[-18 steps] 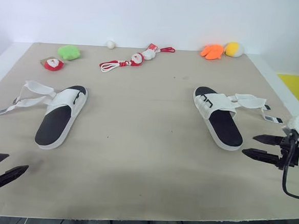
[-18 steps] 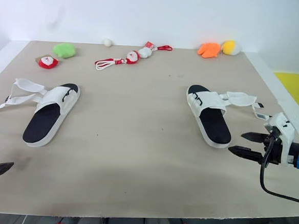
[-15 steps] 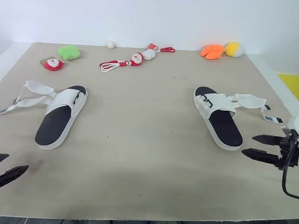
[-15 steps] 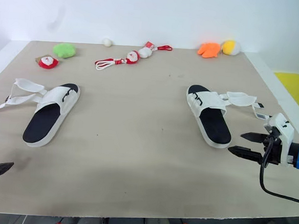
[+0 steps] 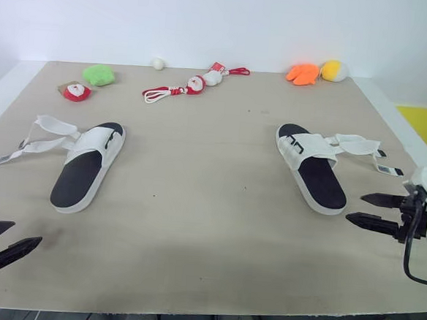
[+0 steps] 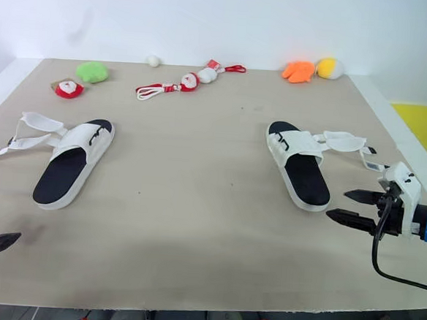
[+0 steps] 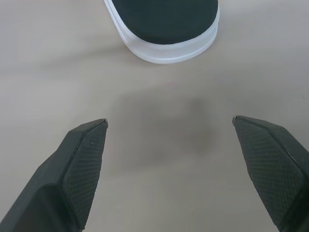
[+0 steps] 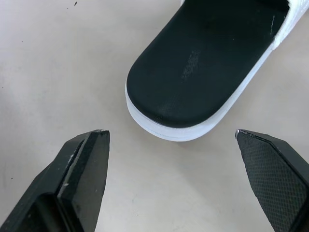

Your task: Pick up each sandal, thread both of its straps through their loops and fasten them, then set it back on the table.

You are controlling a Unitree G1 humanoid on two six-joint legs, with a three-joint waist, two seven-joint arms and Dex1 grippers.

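Left eye view: on the surface (image 5: 209, 225), the left sandal (image 5: 85, 167) and right sandal (image 5: 312, 168) both lie flat, straps (image 5: 361, 146) trailing loose, so I'd say nothing's fastened yet. The left gripper (image 5: 25, 232) and right gripper (image 5: 355, 207) hover near them, spread wide, empty.

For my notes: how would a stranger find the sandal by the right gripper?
On the beige table, look at the robot's right side. The right sandal lies near the right gripper; unlike the left sandal, its loose straps trail rightward.
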